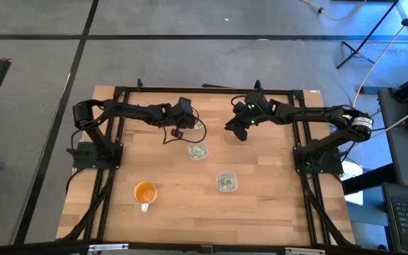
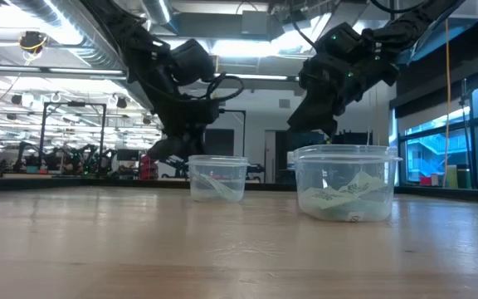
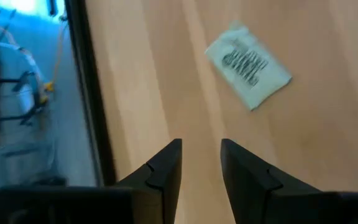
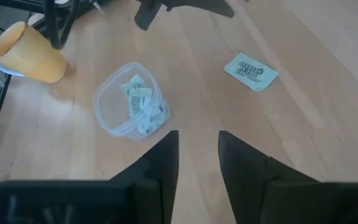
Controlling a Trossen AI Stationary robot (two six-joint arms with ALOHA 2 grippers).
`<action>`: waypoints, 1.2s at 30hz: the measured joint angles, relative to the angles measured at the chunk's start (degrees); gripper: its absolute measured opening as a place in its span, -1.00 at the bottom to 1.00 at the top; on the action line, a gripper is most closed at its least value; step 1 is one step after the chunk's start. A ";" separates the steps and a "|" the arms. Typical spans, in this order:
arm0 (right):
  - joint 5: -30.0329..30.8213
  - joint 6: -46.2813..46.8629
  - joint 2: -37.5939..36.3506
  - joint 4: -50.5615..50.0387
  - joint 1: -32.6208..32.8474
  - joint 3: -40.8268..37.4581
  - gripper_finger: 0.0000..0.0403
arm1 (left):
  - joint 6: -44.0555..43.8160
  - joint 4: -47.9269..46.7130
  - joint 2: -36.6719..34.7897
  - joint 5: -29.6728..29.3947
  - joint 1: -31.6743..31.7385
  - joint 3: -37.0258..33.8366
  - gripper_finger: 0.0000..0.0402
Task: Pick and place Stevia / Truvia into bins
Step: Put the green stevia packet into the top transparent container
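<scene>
Left gripper (image 1: 190,126): over the far middle of the wooden table (image 1: 261,205), raised, just beside the loose packet; fingers (image 3: 166,168) parted by a narrow gap, nothing between them.
Loose Stevia packet (image 3: 248,64): flat on bare wood ahead of the left fingers and off to one side of the gap, apart from both tips; printed face up, lying askew.
Same packet, seen from the right wrist: well ahead of the right fingers (image 4: 160,168), off to one side, not touching them.
Right gripper (image 1: 234,129): raised over the far middle of the table, right of the left gripper; fingers parted by a narrow gap, empty.
Nearer clear cup (image 1: 226,182): toward the table's middle, holding green and white packets.
Farther clear cup (image 1: 198,151): just beyond and left of it, near the left gripper, also holding packets (image 4: 140,104); ahead of the right fingers in the right wrist view, clear of them.
Orange cup (image 1: 144,192): on the left near part of the table, well apart from both clear cups.
Low view: both clear cups upright on the wood, both grippers hanging above and behind them.
</scene>
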 joint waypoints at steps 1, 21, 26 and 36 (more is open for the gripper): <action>0.00 -0.01 0.00 0.04 0.00 0.00 -0.43 | 0.36 -0.05 0.12 -1.19 -0.24 0.00 -0.46; 4.70 1.55 0.00 3.24 0.00 0.00 -0.43 | 4.40 0.66 0.30 14.19 0.36 1.89 -0.42; 4.70 1.68 0.00 3.88 0.00 0.00 -0.43 | 1.55 0.65 0.30 16.09 1.92 2.01 -0.42; 4.72 -1.46 0.00 4.36 0.00 0.00 -0.43 | -1.34 2.63 0.17 7.43 1.80 2.05 -0.35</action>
